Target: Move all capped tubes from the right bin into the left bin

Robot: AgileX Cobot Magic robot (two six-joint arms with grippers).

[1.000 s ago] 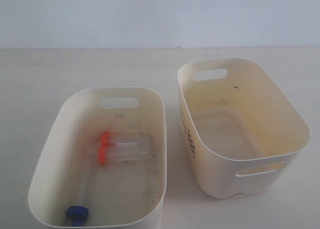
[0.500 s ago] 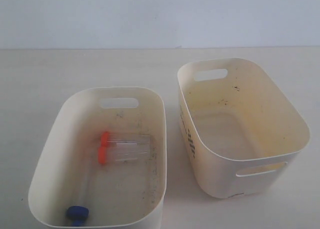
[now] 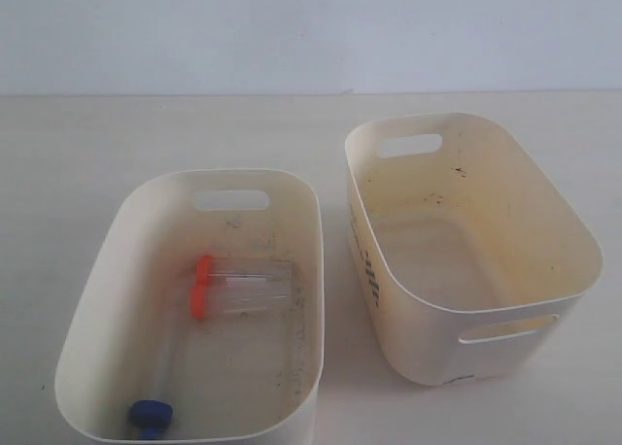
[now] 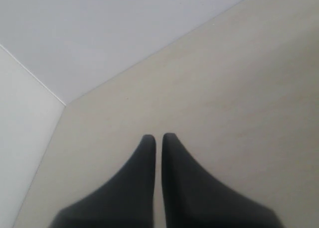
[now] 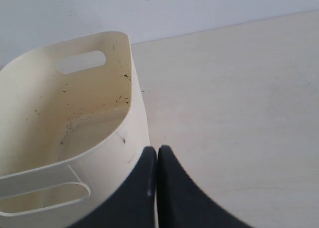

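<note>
Three capped tubes lie in the left bin (image 3: 97, 299), whose floor is dark-speckled. Two orange-capped ones (image 3: 243, 268) (image 3: 243, 296) rest side by side near its middle, and a blue-capped one (image 3: 151, 414) sits at its near end. The right bin (image 3: 408, 338), yellowish inside, holds no tubes. Neither gripper shows in the exterior view. In the left wrist view my left gripper (image 4: 158, 136) is shut with nothing in it, above bare tabletop. My right gripper (image 5: 157, 148) is shut and empty, just outside the right bin's wall (image 5: 114, 153).
The two bins stand on a pale tabletop (image 3: 117, 144) with a narrow gap between them. A light wall (image 3: 292, 27) runs behind the table's far edge.
</note>
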